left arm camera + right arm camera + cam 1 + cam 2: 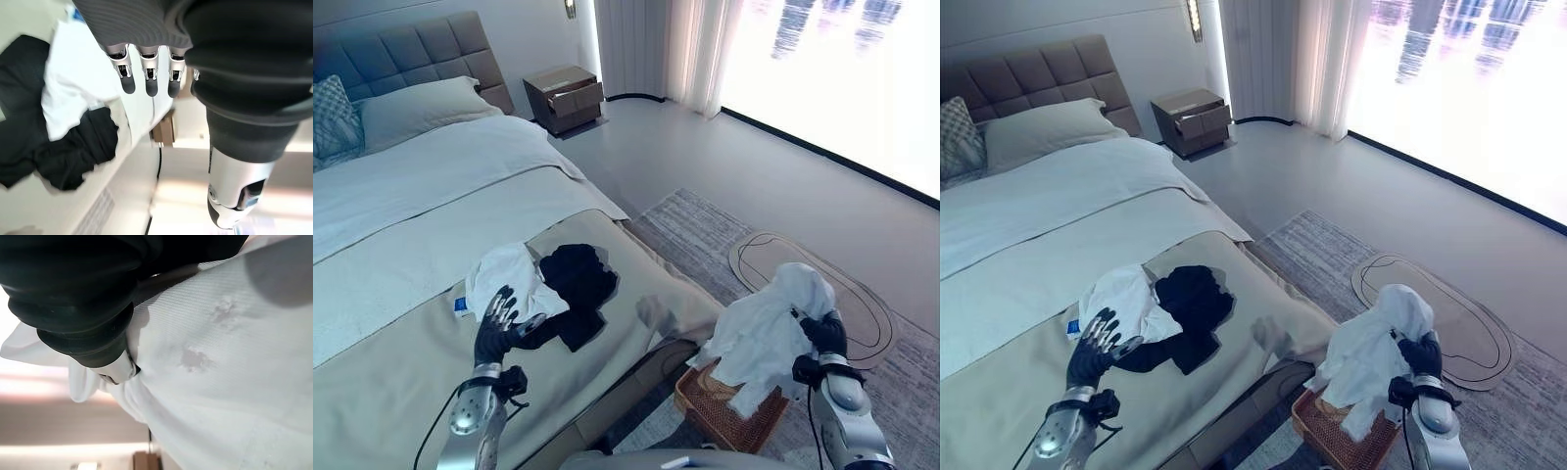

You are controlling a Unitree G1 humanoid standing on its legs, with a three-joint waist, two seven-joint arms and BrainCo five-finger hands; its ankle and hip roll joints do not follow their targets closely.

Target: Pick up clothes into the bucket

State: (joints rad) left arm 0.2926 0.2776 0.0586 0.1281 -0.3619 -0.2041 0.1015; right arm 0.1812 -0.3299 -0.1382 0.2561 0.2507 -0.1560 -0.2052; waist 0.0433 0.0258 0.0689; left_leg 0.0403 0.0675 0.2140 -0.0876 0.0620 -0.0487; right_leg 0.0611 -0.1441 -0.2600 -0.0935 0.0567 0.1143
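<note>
**White garment held over the basket, two more pieces on the bed**

Closest to me, low at the left, the left hand (497,328) hovers over the foot of the bed (401,264) with its fingers (150,78) straight and spread, gripping nothing. Just past those fingertips lies a crumpled white cloth (509,276), and touching its right edge is a black garment (576,284), rumpled and partly tucked under the white one. Both rest on the beige cover near the bed's corner, close to the hand but not in it. Farther back on the left sit a patterned cushion (333,116) and a plain pillow (411,106) against the padded headboard (421,49).

Moving right, a wooden nightstand (566,96) stands by the wall with its drawer pulled partly out, and pale curtains (656,44) hang beside the bright window (842,69). On the floor a grey rug (705,235) runs along the bed, with an oval mat (847,294) lying on it.

Low at the right, the right hand (822,335) is raised with a white shirt (769,328) bunched in its grip; the wrist view shows the fabric gathered tight against the hand. Its lower folds hang down onto the woven basket (715,411), which stands on the rug just off the bed's corner, well apart from the two pieces on the bed.
</note>
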